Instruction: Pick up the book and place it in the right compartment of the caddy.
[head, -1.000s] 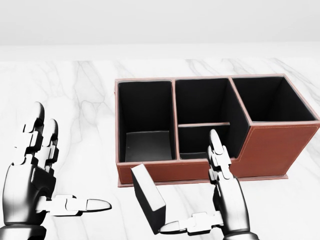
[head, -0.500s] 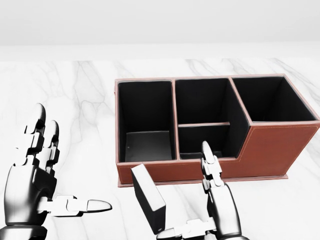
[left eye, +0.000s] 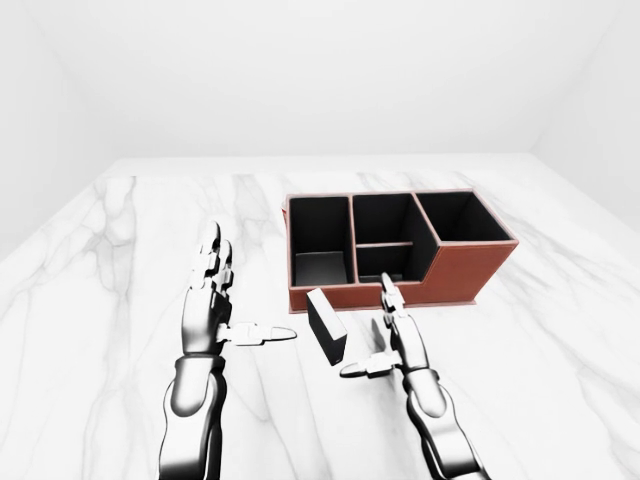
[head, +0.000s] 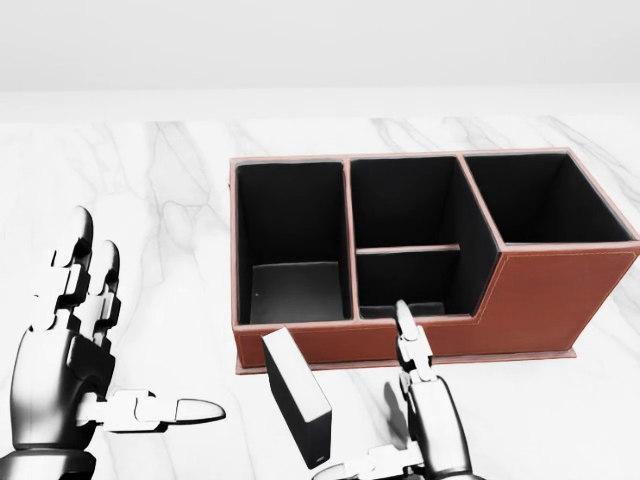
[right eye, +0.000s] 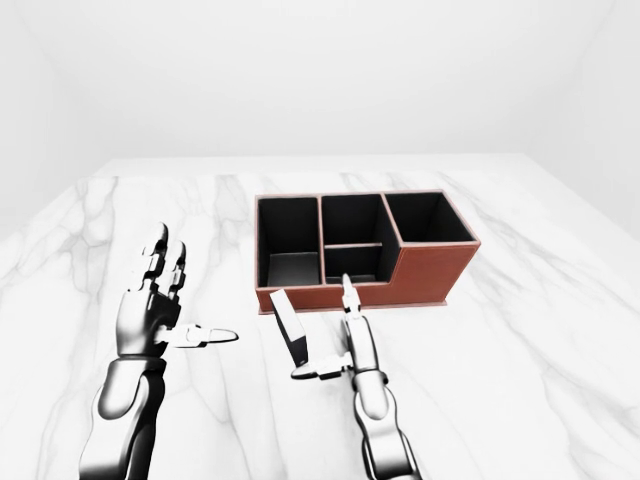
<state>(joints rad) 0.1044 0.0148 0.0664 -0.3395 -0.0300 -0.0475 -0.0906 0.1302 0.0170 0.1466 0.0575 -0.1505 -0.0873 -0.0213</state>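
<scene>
Two hands are up over the white marble table (left eye: 120, 260), and neither one has hold of anything as far as I can see. My left hand (left eye: 210, 305) sits at the left of the left-eye view, fingers pointing upward and thumb stuck out sideways toward the middle, fully spread and well apart from everything else. My right hand (left eye: 392, 335) is lower centre, also spread: its long fingers (head: 408, 335) point up toward the caddy's near wall while the thumb reaches left beneath the book. The book (head: 295, 398), a dark slab with a pale face, stands tilted on the table just below the caddy's left end, between my two hands and closer to the right one. From the head view the thumb tip looks very near the book's lower corner, but I cannot tell whether it actually touches. The caddy (head: 545, 300) is a reddish-brown box with black lining, lying across the table above the book; its left compartment and its right compartment (head: 540, 200) are deep, and the middle section is split by a low divider.
</scene>
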